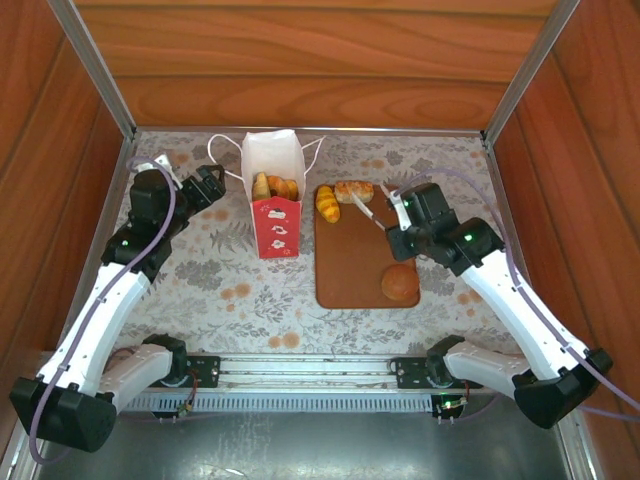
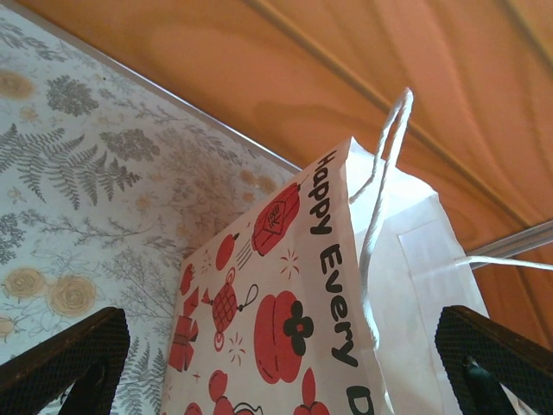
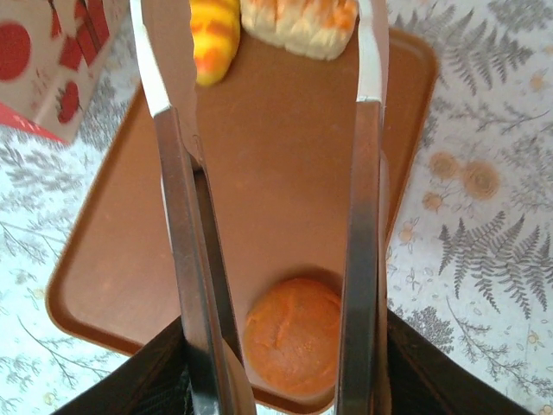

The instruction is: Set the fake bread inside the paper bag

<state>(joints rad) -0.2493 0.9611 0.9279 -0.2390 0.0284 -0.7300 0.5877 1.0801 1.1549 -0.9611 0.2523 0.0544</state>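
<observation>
Risk: unheld paper bag (image 1: 275,228) tips between spread left claw (image 1: 213,183) if right claw (image 1: 400,224), pinching tongs (image 1: 366,208), drops the bun (image 1: 400,283) off-centre.

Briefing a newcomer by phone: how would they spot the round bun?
Find the brown tray right of the red-and-white paper bag. The bun sits alone at its near right corner. It is round and orange-brown, unlike the yellow croissant and pale roll at the far end.

A robot test booth; wood-panel walls (image 1: 300,60), aluminium framing (image 1: 95,65), floral tablecloth (image 1: 210,290).
</observation>
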